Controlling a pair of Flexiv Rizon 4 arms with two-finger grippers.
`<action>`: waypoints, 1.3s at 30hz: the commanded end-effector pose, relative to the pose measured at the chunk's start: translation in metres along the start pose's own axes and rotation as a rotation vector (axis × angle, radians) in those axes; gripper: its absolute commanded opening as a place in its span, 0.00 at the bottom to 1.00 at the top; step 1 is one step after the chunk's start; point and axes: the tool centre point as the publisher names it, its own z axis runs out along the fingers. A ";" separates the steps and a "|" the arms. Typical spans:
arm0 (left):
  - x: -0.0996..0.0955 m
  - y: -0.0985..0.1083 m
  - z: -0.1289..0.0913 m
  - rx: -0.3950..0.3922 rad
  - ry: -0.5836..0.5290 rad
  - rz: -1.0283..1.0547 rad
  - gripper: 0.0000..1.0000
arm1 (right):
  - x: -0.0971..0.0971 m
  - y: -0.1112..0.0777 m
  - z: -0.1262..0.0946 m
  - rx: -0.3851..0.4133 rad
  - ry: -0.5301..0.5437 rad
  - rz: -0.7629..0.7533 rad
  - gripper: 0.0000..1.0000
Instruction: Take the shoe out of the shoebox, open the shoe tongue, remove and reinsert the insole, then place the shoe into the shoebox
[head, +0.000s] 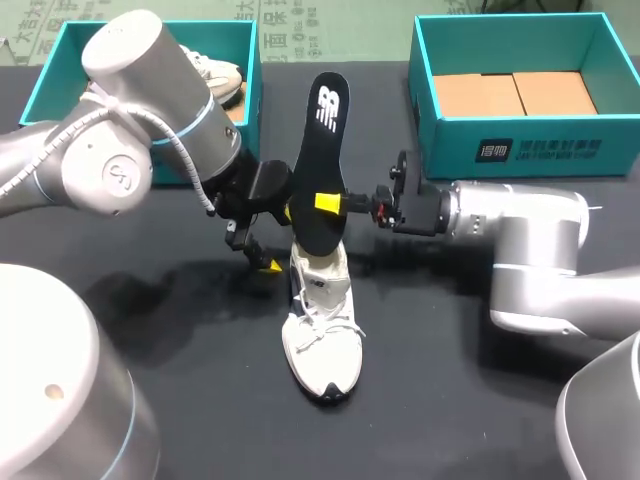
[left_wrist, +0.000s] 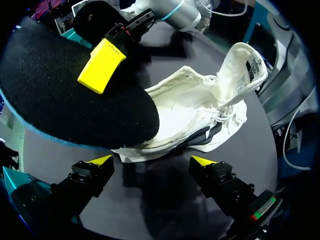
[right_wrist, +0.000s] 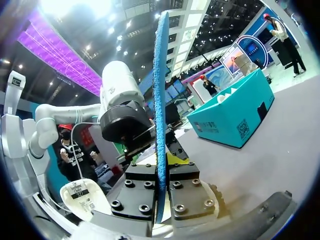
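The right gripper (head: 325, 203) is clamped tight on the black insole (head: 322, 140), holding it upright at centre frame, just above the white shoe (head: 320, 335) lying on the table (head: 430, 380). The left gripper (left_wrist: 152, 161) gapes wide, empty, beside the shoe's heel.

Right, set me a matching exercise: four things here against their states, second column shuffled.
1. insole
2. white shoe
3. left gripper
4. right shoebox

A. open, near the shoe's heel
B. brown cardboard inside, no shoe
C. held upright in the right gripper
D. on the table, tongue raised

Pairs: 1-C, 2-D, 3-A, 4-B.
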 end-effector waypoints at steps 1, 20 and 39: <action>0.001 0.000 0.000 0.001 -0.001 0.001 1.00 | -0.002 -0.002 -0.001 0.028 0.024 0.002 0.00; 0.001 0.000 0.000 0.001 -0.001 0.001 1.00 | 0.009 -0.038 0.006 0.086 -0.001 0.051 0.00; 0.001 0.000 0.000 0.001 -0.001 0.001 1.00 | 0.023 -0.072 0.003 0.159 -0.015 0.124 0.00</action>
